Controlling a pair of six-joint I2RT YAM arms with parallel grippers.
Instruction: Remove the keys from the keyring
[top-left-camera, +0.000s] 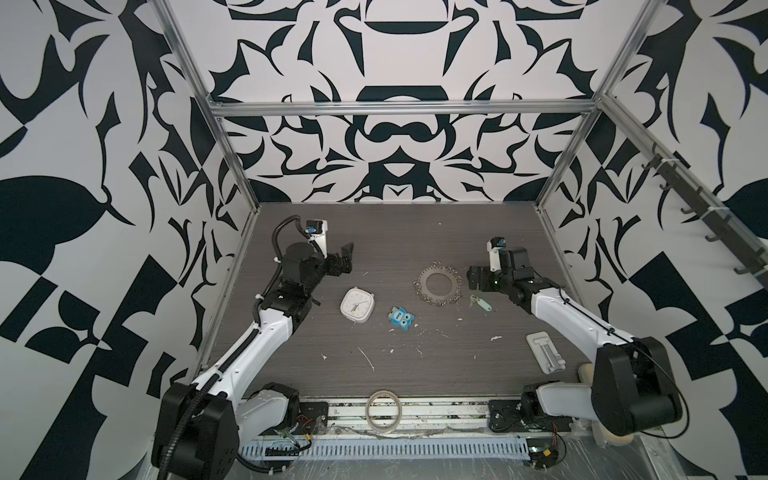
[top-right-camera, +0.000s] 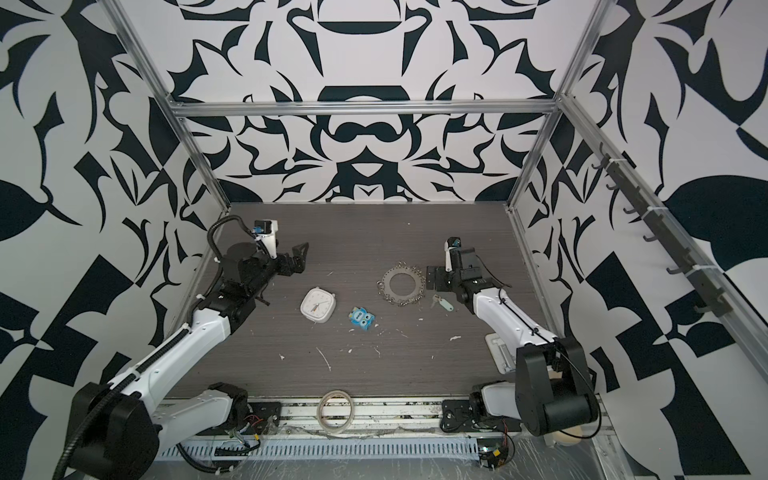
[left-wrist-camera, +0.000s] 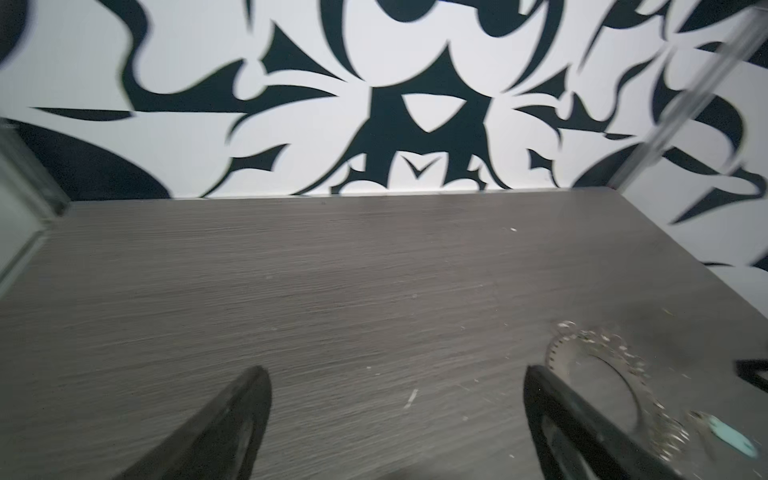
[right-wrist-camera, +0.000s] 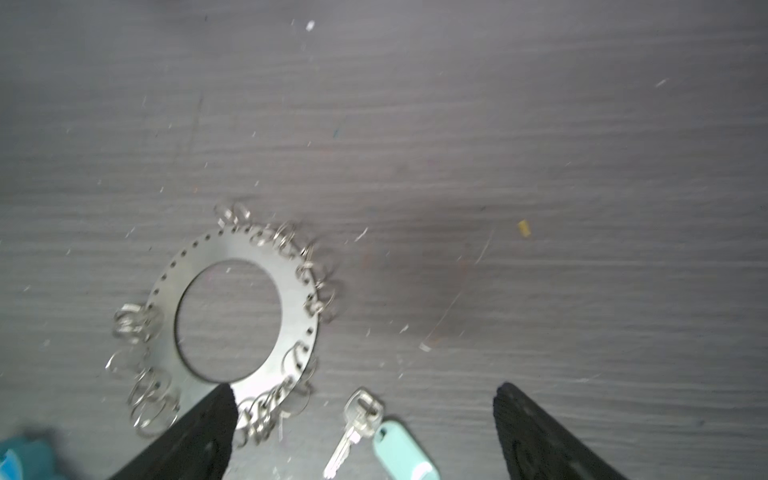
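The keyring (top-left-camera: 437, 272) (top-right-camera: 401, 272), a flat silver disc with a big hole and several small wire rings round its rim, lies flat right of the table's centre. The keys (top-left-camera: 480, 302) (top-right-camera: 442, 302), a small silver key with a pale oblong tag, lie on the table just beside it, apart from its rim. In the right wrist view the keys (right-wrist-camera: 357, 419) rest loose below my right gripper (right-wrist-camera: 365, 390), which is open and empty, beside the keyring (right-wrist-camera: 226, 249). My right gripper (top-left-camera: 473, 278) hovers at the disc's right side. My left gripper (top-left-camera: 347, 259) (left-wrist-camera: 397, 374) is open and empty at the far left.
A white square clock (top-left-camera: 357, 306) and a blue owl toy (top-left-camera: 401, 319) sit left of the keyring. A white flat bracket (top-left-camera: 544, 351) lies near my right arm. A tape roll (top-left-camera: 384, 409) rests on the front rail. White scraps dot the table.
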